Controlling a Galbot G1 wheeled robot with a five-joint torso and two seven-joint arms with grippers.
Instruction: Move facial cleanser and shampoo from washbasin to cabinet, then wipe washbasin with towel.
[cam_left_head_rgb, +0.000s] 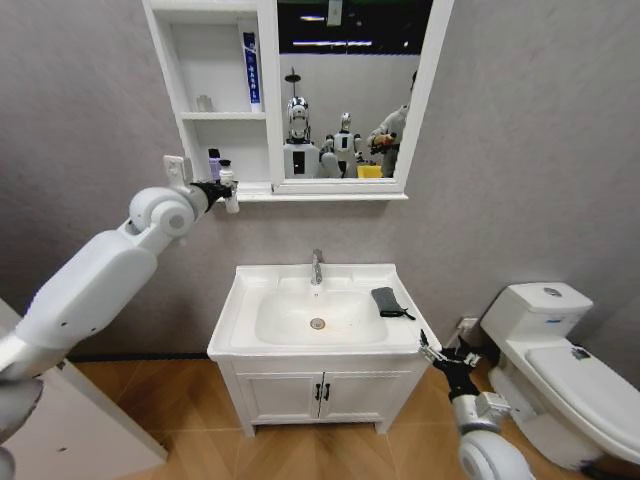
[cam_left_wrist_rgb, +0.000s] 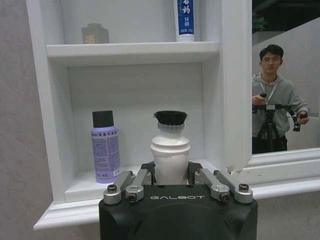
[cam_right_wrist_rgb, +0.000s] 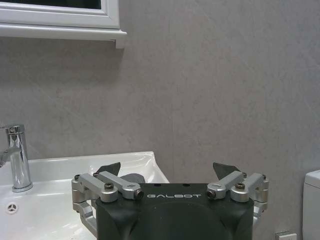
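Left gripper (cam_left_wrist_rgb: 170, 172): I see it raised at the front edge of the cabinet's (cam_left_head_rgb: 190, 100) lowest compartment, fingers pinching a white bottle with a black ridged cap (cam_left_wrist_rgb: 170, 145), upright.
Purple bottle (cam_left_wrist_rgb: 105, 147): standing on that same shelf near its left wall, beside the white one, apart from it.
Middle shelf: blue-and-white tube (cam_left_wrist_rgb: 184, 19) at the right wall, small grey jar (cam_left_wrist_rgb: 95, 34) toward the left.
Right gripper (cam_right_wrist_rgb: 170, 172): low off the washbasin's (cam_left_head_rgb: 245, 300) front right corner, fingers spread, nothing between them.
Towel (cam_left_head_rgb: 388, 301): folded, lying on the washbasin's right rim.
Tap (cam_left_head_rgb: 317, 266): centred at the back edge.
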